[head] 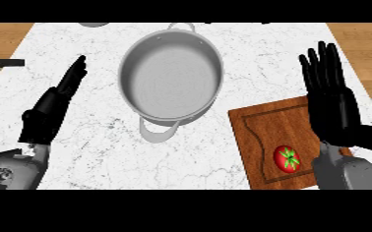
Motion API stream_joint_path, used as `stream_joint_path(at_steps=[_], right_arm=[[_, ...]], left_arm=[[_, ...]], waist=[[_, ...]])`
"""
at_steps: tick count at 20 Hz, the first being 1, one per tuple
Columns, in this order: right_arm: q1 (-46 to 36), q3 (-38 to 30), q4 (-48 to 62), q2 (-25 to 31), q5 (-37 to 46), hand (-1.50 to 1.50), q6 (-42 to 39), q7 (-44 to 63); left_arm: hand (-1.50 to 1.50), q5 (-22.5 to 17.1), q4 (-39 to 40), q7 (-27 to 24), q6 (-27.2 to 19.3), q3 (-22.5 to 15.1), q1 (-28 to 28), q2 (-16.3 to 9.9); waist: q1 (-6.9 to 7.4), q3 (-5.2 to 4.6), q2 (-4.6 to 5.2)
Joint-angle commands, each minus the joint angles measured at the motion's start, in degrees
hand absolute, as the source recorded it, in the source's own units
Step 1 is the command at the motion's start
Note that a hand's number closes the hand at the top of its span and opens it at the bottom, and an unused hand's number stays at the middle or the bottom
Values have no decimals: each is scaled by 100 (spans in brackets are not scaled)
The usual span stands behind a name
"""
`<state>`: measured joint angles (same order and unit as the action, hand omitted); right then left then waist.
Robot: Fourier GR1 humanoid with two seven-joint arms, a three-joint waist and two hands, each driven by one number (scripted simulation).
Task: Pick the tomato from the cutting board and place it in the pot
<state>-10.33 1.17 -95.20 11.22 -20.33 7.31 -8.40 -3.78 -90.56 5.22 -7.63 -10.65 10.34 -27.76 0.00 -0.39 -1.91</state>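
A red tomato (287, 158) with a green stem lies on the wooden cutting board (265, 128) at the lower right. A grey metal pot (171, 74) with two handles stands in the middle of the marble counter, nothing inside it. My right hand (331, 98) is open, fingers straight, over the board's right edge, above and to the right of the tomato and not touching it. At the left, my left hand (54, 103) is open with straight fingers pointing up, apart from the pot.
The white marble counter (94, 152) has wooden floor showing beyond its left and right edges. A grey object (93, 24) pokes in at the top edge. A dark item (11, 62) sits at the far left edge.
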Motion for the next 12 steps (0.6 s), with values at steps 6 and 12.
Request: stream_joint_path(at_steps=[6,12], right_arm=[[507,1217,-274,1431,832,150,-1629,658],[1510,789,-368,984,3212,-150,928,-1210]], left_arm=[[0,313,772,537,-655,770,-644,-390],[0,79,980,1223,-792,644,-814,118]], waist=[[116,22,177],[-101,45,178]])
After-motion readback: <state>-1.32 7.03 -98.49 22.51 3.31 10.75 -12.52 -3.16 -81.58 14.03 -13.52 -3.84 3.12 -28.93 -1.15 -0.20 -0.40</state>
